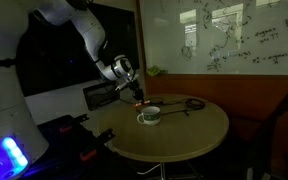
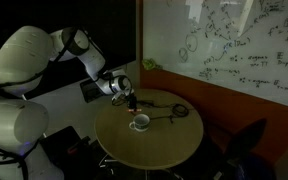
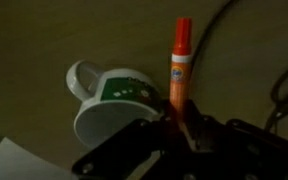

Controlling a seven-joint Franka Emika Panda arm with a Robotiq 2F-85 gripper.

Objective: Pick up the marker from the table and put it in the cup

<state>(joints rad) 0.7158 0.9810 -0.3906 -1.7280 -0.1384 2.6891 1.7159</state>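
Well to the left of the cup, the big white arm (image 2: 24, 70) bulks up out of the gloom and reaches across toward it in both exterior views; its gripper (image 1: 137, 97) hangs above the table (image 1: 189, 138), just left of the cup (image 1: 149, 117) and a little behind it, clear of the tan top; seen from the wrist, the gripper (image 3: 179, 123) comes in from the bottom edge with its fingers (image 3: 156, 128) drawn in narrow and clamped on the lower end of the marker (image 3: 181, 60); the orange-red stick with its pale label juts straight out from between them, held in the air, not on the wood and not in the cup; in an exterior view the marker (image 1: 140, 102) is no more than a red fleck under the gripper, just up and left of the cup's rim; the cup itself sits on the table, whitish with a green band, and in the wrist view its handle (image 3: 78, 78) points away from the marker, which passes just to its right; whether anything lies inside the cup I cannot tell; right of the cup a black cable (image 1: 189, 103) lies looped on the tabletop, apart from it; further right and behind, a scribbled whiteboard (image 1: 234, 40) fills the wall
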